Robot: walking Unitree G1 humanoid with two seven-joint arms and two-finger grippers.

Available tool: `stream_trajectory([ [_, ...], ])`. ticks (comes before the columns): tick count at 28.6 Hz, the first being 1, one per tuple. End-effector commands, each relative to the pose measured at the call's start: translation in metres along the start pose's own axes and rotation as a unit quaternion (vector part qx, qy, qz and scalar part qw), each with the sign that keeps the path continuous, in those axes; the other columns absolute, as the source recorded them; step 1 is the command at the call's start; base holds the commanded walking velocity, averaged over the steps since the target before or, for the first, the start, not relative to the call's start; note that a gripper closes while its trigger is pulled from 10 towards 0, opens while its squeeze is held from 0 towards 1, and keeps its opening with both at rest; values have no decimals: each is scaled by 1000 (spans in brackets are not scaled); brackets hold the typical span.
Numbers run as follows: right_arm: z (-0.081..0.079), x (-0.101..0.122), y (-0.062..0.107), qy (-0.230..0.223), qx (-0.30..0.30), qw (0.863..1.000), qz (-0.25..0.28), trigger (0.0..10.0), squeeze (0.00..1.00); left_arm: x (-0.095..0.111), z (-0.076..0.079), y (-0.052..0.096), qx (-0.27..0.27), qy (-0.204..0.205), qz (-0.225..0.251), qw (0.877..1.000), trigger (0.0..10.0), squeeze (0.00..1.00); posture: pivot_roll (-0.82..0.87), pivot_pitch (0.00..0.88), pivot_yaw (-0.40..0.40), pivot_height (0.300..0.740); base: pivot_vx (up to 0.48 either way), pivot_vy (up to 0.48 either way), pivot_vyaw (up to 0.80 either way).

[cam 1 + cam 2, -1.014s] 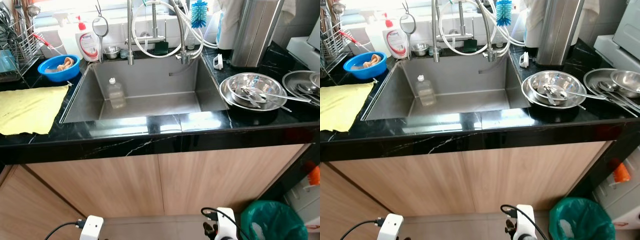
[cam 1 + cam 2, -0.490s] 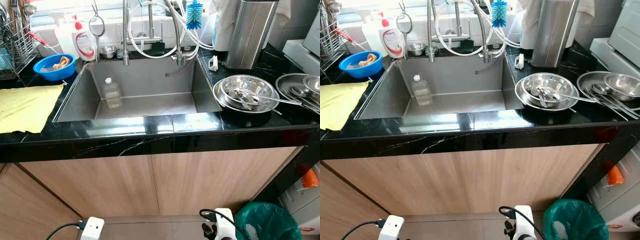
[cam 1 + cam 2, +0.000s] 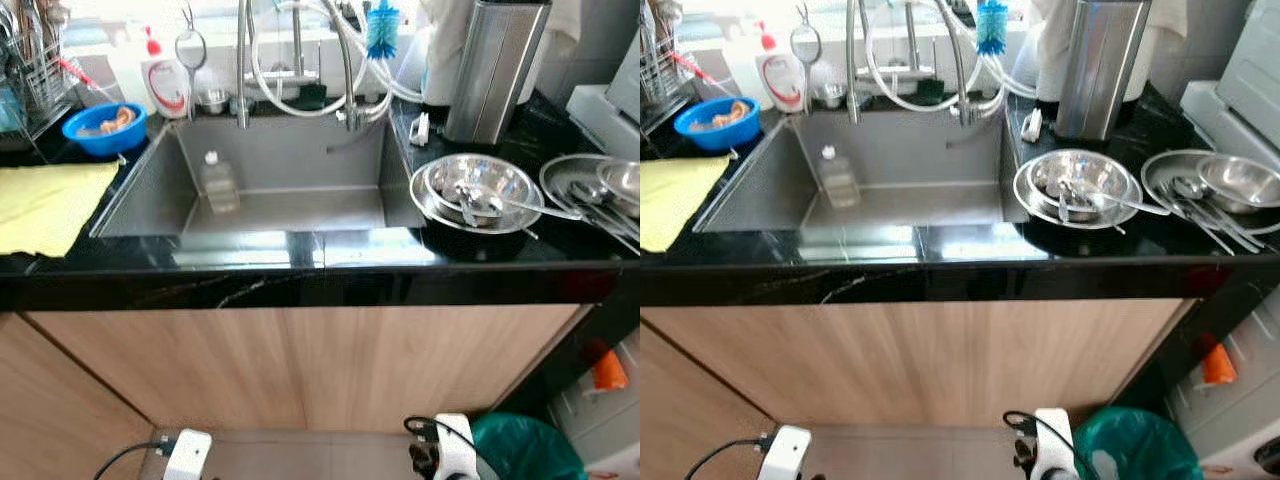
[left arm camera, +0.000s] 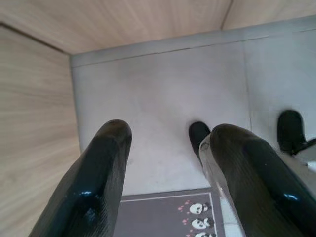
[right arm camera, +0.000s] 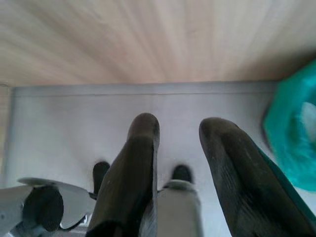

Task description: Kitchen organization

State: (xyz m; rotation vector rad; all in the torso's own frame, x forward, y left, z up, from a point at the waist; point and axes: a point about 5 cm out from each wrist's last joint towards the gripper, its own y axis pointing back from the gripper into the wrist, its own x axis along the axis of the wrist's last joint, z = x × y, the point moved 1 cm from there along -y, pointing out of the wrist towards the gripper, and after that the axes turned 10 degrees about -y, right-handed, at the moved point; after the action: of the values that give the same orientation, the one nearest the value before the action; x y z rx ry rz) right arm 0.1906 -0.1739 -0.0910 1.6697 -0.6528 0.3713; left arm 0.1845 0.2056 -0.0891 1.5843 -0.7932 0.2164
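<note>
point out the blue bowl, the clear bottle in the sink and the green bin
blue bowl (image 3: pixel 103 128): left eye view, on its front outer wall
clear bottle (image 3: pixel 218 185): left eye view, on its body, standing in the sink
green bin (image 3: pixel 1135 448): right eye view, on its green liner by the floor

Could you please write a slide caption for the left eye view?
Stainless steel sink holding a clear plastic bottle, set in a black stone counter, with nested steel bowls right and a yellow cloth left.
</note>
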Motion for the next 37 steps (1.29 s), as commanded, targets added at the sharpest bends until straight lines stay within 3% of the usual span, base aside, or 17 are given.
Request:
stream_trajectory([
  [1,-2,-3,0,-1,3,1000,-5,10000,0,-9,-3,2,3,-3,-17,1000,10000,0,-31,0,66,740,0,0,0],
  [4,-2,-2,0,0,2,1000,-4,10000,0,-10,-4,3,4,-3,-17,1000,10000,0,-31,0,66,740,0,0,0],
  [10,-2,4,0,45,3,999,12,10000,0,-6,-12,3,16,-5,-2,1000,10000,0,-31,0,63,740,0,0,0],
  [12,1,5,0,15,-18,999,29,10000,0,0,-15,3,18,-13,14,1000,10000,0,-39,0,66,740,0,0,0],
  [14,1,10,0,67,-20,997,40,10000,0,8,-18,3,14,-32,37,999,10000,0,-39,0,66,740,0,0,0],
  [18,0,12,0,65,-15,996,51,10000,0,12,-21,4,14,-48,54,997,10000,0,-46,0,71,740,0,0,0],
  [20,-4,15,0,99,4,993,58,10000,0,15,-30,6,25,-47,74,996,10000,0,-51,0,71,740,0,0,0],
  [24,-4,17,1,84,-1,993,77,10000,0,19,-40,12,32,-59,115,991,10000,0,-54,0,68,740,0,0,0],
  [25,-1,27,4,85,7,990,113,10000,0,19,-40,13,30,-66,121,990,10000,0,-56,0,67,740,0,0,0],
  [26,6,43,12,92,20,980,175,10000,0,22,-40,16,27,-84,144,986,10000,0,-56,0,67,740,0,0,0],
  [34,31,35,25,93,2,975,201,10000,0,36,-49,37,75,-64,244,965,10000,0,-62,0,58,740,0,0,0],
  [36,34,39,32,125,7,966,228,10000,0,43,-45,45,92,-52,273,956,10000,0,-59,0,56,740,0,0,0],
  [37,34,44,36,120,11,961,250,10000,0,46,-43,49,102,-49,287,951,10000,0,-58,0,53,740,0,0,0],
])
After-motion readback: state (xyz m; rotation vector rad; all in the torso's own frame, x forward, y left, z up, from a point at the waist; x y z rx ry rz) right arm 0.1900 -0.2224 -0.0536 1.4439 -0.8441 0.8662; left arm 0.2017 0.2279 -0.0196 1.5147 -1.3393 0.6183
